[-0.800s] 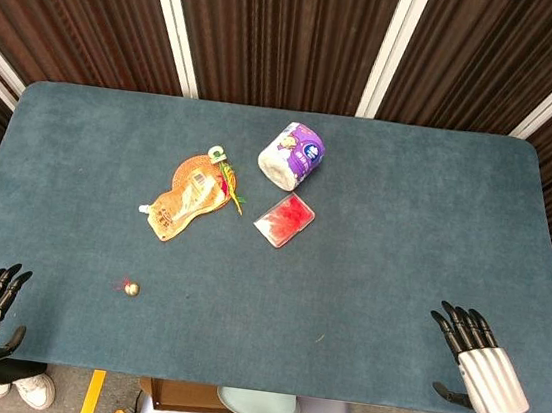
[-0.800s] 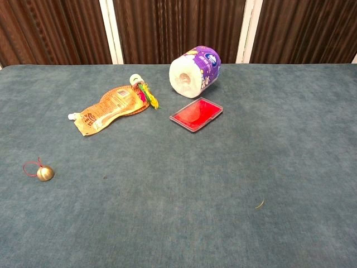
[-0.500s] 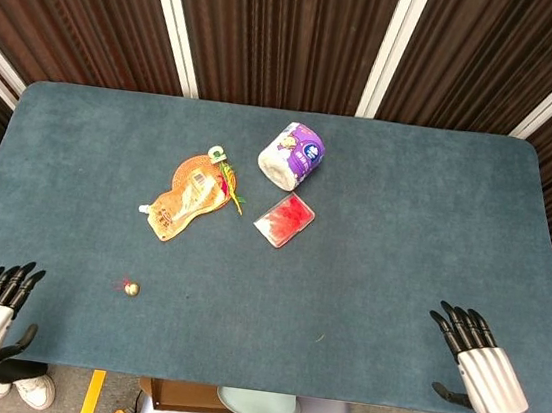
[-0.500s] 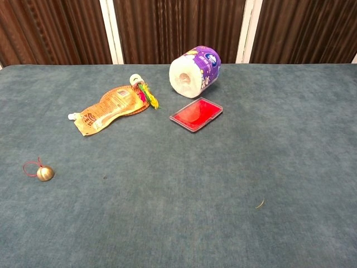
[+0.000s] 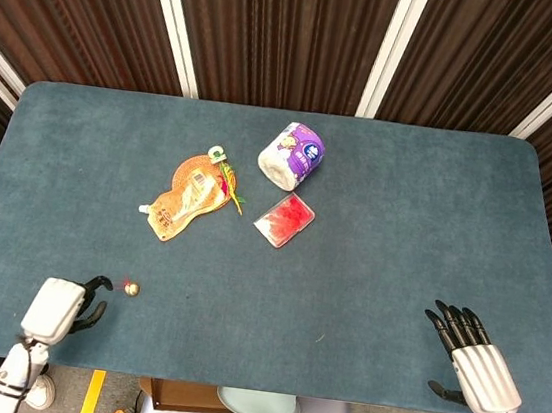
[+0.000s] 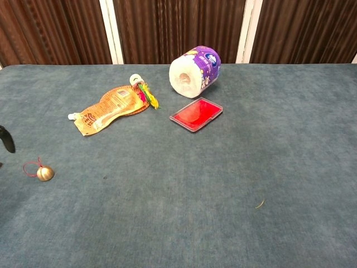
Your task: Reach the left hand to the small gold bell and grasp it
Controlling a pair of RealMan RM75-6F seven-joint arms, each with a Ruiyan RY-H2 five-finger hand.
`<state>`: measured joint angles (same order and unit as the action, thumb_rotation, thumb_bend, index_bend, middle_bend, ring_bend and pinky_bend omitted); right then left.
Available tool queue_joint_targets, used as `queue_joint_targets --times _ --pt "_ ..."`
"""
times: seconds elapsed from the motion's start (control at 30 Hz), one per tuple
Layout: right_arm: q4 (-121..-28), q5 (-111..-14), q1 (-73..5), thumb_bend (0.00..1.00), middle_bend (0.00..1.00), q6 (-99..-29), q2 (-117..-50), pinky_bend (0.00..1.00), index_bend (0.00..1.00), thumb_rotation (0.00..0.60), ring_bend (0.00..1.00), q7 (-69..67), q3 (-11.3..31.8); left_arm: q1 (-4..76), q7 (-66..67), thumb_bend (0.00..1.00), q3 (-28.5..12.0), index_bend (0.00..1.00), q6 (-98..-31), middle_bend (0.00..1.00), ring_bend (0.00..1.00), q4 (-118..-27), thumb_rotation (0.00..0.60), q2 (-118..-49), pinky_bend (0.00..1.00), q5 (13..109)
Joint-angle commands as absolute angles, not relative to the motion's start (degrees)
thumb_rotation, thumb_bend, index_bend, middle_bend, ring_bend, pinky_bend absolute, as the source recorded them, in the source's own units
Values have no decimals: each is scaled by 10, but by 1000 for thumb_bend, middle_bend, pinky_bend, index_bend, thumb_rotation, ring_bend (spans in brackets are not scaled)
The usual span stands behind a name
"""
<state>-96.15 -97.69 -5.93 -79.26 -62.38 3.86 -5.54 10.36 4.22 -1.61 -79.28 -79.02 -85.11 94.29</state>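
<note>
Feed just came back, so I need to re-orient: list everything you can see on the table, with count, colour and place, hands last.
small gold bell: one, gold with red loop, near-left of table
pouch: one, orange, left of centre
toilet roll: one, white in purple wrap, far centre
flat case: one, clear with red contents, centre
table: one, blue-grey
left hand: one, beside the bell, not touching it
right hand: one, near-right edge, fingers apart

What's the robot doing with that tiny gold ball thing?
That's a little bell. The robot's left hand is close beside it above the table but holds nothing yet. The right hand rests open at the table's near edge. A toilet roll, a pouch and a red case lie farther back.
</note>
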Motion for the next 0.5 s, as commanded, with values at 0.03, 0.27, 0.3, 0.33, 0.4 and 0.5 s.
queue_joint_targets --times 0.03,0.27,0.3,0.33,0.4,0.5 --pt "-962 -976 -59 177 0 -793 -623 0 0 600 0 37 -55 120 55 430 -22 470 -769 971 914 -778 600 -870 928 928" --pt "-961 -976 -60 177 0 -792 -622 0 0 600 0 35 -56 136 78 424 -28 502 -767 1000 944 -734 600 -909 955 921" --pt "-961 -976 -60 177 0 -792 -622 0 0 600 0 35 -56 138 78 423 -28 503 -766 1000 945 -729 600 -913 955 920" --pt "-961 -976 -60 177 0 -792 -622 0 0 600 0 35 -56 140 76 423 -29 504 -765 1000 945 -723 600 -917 955 918" --pt "-961 -976 -61 177 0 -792 -622 0 0 600 0 34 -56 143 74 423 -30 498 -762 1000 946 -711 600 -923 955 913" --pt "-961 -975 -61 177 0 -792 -623 0 0 600 0 34 -55 147 71 420 -30 476 -756 998 946 -698 600 -930 955 904"
